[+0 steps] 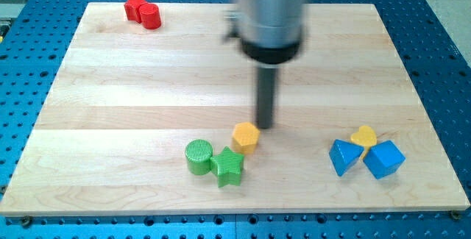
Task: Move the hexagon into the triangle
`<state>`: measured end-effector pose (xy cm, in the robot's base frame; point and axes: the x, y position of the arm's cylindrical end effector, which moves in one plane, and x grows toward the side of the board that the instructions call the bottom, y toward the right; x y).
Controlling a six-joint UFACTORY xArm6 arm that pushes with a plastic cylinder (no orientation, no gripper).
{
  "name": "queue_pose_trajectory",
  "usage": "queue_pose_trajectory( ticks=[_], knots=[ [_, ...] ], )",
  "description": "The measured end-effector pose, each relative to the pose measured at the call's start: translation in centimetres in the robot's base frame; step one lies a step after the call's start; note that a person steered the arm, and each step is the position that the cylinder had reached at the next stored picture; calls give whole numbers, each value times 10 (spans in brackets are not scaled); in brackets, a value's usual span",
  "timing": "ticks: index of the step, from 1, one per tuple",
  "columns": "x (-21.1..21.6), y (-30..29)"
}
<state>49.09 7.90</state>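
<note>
Moving just above-right of the yellow hexagon (246, 136), my tip (264, 126) (a bare rod, no claw, grasping nothing) is well left of the blue triangle (344, 157)

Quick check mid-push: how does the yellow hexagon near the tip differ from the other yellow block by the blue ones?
The yellow hexagon lies at centre, just below-left of my tip; the other yellow block lies at the view's right. The hexagon sits by the green star; the other is wedged between the blue triangle and blue cube. Both are yellow and similar in size.
</note>
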Motion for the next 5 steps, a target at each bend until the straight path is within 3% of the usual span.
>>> queue_pose_trajectory(
  ticks=[1, 2, 3, 5],
  knots=[
    [-7, -86],
    [23, -80],
    [23, -8],
    [35, -45]
  ],
)
